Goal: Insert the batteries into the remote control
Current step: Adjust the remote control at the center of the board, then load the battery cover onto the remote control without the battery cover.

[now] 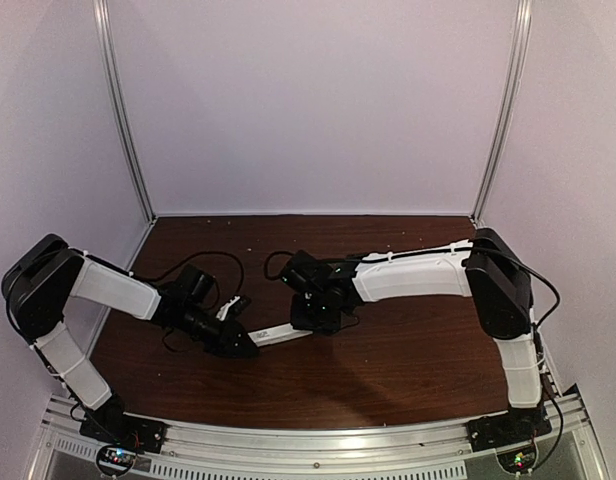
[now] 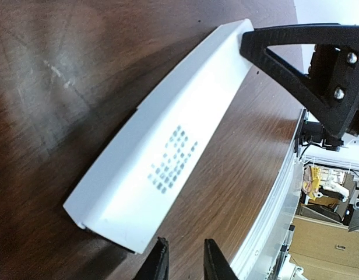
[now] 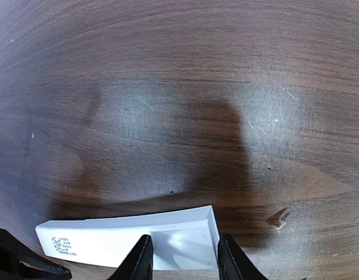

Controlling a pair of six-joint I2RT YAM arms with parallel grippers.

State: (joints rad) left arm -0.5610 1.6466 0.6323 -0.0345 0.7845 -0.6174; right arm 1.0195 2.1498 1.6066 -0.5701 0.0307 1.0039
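Note:
The white remote control lies on the dark wood table between my two grippers, its printed label face up. Its right-hand end is smooth, with a shadow on it. My right gripper hangs open over that end, one fingertip above the shadow and the other at the end edge; its black finger shows at the remote's far end. My left gripper sits just off the near end with a narrow gap and only wood between its fingers. The batteries are out of view.
The table's near edge is a silver aluminium rail, close to the left gripper. White walls close in the back and sides. Black cables loop beside the left arm. A small chip marks the wood.

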